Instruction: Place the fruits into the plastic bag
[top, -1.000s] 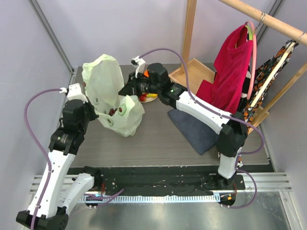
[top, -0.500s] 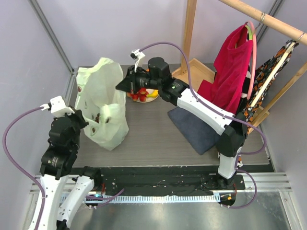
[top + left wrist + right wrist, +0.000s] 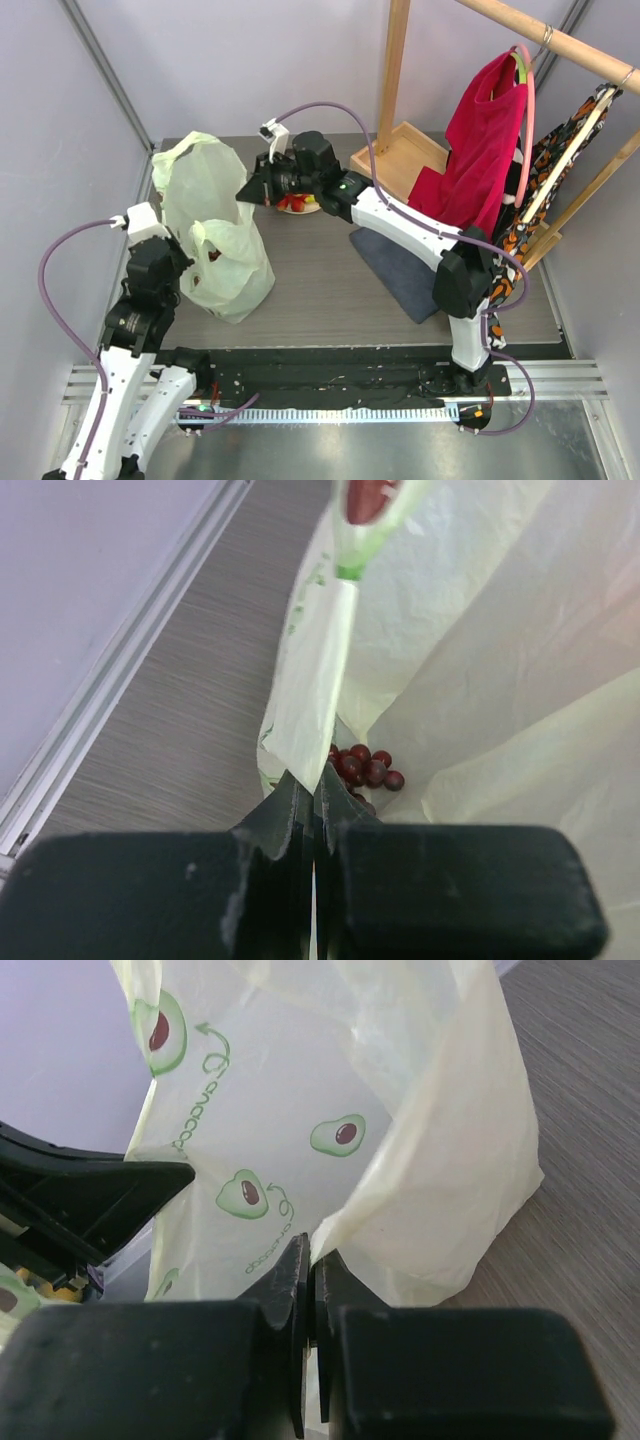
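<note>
On the table (image 3: pixel 330 290), toward its left side: bag (image 3: pixel 215 235). Pale green, thin translucent film, printed with avocado halves (image 3: pixel 338 1135). It stands upright with its mouth raised and spread between the two tools. Its lower part appears to rest on the table.

Left tool (image 3: pixel 313 795): at the bag's near-left side. The jaws are clenched together with a folded strip of the bag's rim pinched between them. The film runs up from the tips and out of the wrist view.

Right tool (image 3: pixel 310 1260): at the bag's far-right side, across the mouth from the left one. The jaws are clenched on an edge of the film, and the bag wall hangs in loose folds beyond the tips.

Grapes (image 3: pixel 362 768): dark red-purple bunch inside the bag, lying at its bottom. Seen past the left fingertips through the open mouth.

Other fruits (image 3: pixel 298 204): red pieces and a yellow one, grouped outside the bag just right of its far side. They sit under the right arm's wrist and are partly hidden by it; the kinds are too small to tell.

Dark blue cloth (image 3: pixel 400 270): flat on the table, well right of the bag.

Wooden tray (image 3: pixel 400 155): right of the bag at the table's back, beside a wooden post (image 3: pixel 393 70).

Red cloth (image 3: pixel 480 150): hanging from a wooden rail (image 3: pixel 560 40), far right of the bag.
</note>
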You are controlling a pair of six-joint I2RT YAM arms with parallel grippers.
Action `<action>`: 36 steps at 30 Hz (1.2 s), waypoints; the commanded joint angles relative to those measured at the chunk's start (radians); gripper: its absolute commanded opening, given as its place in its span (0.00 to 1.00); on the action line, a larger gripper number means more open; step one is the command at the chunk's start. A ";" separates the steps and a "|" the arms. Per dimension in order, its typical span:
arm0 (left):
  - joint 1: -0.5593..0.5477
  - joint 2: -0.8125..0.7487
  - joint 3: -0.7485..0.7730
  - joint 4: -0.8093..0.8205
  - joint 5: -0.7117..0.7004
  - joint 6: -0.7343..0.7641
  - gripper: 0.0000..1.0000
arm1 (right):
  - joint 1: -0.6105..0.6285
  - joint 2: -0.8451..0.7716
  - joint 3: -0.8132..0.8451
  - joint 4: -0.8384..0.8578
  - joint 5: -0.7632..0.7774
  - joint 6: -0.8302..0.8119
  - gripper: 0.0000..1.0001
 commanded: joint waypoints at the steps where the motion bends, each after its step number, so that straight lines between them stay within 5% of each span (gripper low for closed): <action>1: 0.004 -0.044 -0.005 0.064 -0.060 0.015 0.00 | 0.003 -0.060 0.023 0.064 -0.009 -0.010 0.21; 6: 0.004 -0.068 -0.008 0.073 -0.098 0.052 0.00 | -0.005 -0.102 -0.005 0.059 -0.007 -0.032 0.61; 9: 0.004 -0.064 -0.008 0.069 -0.104 0.061 0.00 | -0.020 -0.153 -0.051 0.059 0.008 -0.052 0.73; 24: 0.004 -0.073 -0.015 0.076 -0.100 0.067 0.00 | -0.213 -0.360 -0.345 0.084 0.183 -0.059 0.76; 29: 0.004 -0.065 -0.018 0.083 -0.066 0.064 0.00 | -0.247 -0.266 -0.312 -0.005 0.383 -0.082 0.76; 36: 0.004 -0.056 -0.018 0.083 -0.046 0.062 0.00 | -0.250 0.006 -0.050 -0.267 0.704 -0.138 0.76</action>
